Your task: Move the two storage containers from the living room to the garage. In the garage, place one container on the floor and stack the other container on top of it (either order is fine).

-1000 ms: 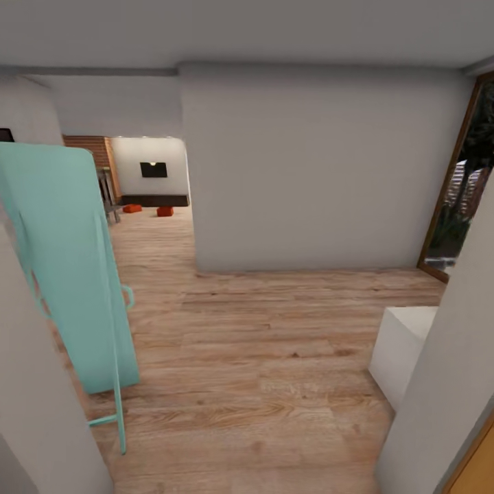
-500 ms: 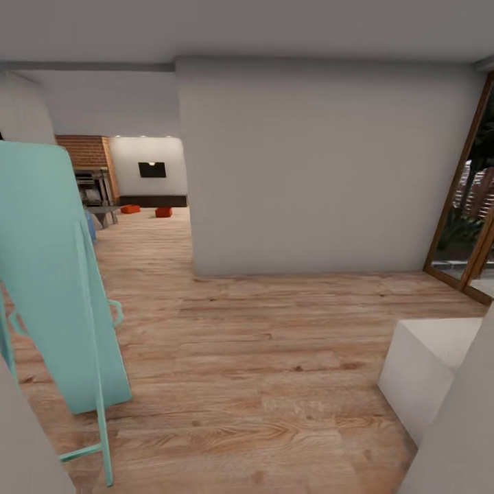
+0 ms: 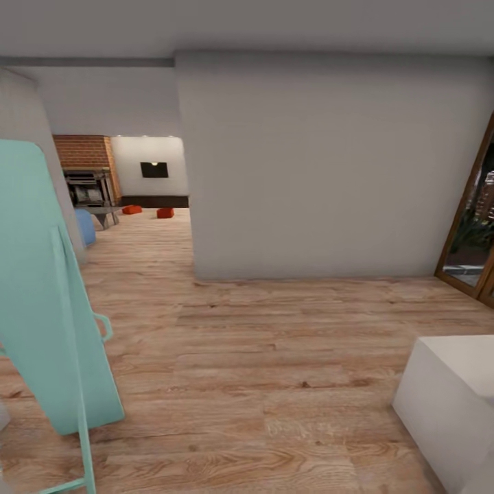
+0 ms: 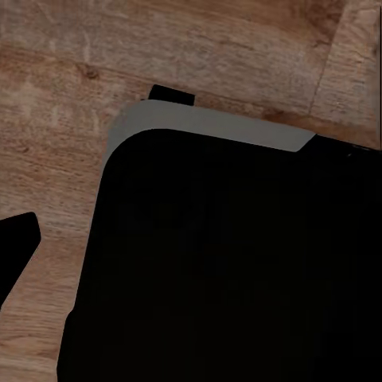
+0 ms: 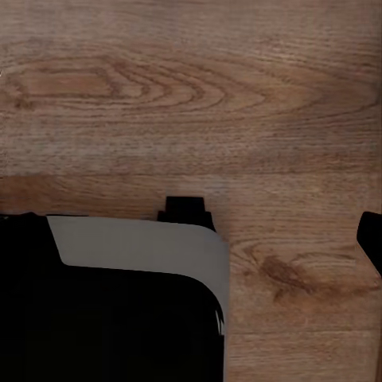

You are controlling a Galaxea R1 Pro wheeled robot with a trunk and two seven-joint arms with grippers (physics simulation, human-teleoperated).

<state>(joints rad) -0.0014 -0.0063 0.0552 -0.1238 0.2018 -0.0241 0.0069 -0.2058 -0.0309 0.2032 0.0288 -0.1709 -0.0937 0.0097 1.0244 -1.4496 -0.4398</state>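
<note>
Left gripper [image 4: 14,248] above wood floor [image 3: 274,357]; camera nearer storage containers [image 3: 165,213].

You're looking down a hallway of light wood plank floor [image 3: 274,357], with a mint-green folded ironing board [image 3: 41,302] leaning at your left and a white block [image 3: 453,398] at your right. Far ahead, past the white wall corner [image 3: 315,165], two orange-red storage containers [image 3: 132,209] [image 3: 165,213] sit apart on the living room floor near the brick fireplace [image 3: 86,171] and wall TV [image 3: 154,169].

In the left wrist view the robot's base [image 4: 231,270] is a matte black slab with rounded corners, edged by a light grey band and a small black tab. The right wrist view shows that black body [image 5: 103,318], grey-rimmed and tabbed.
</note>
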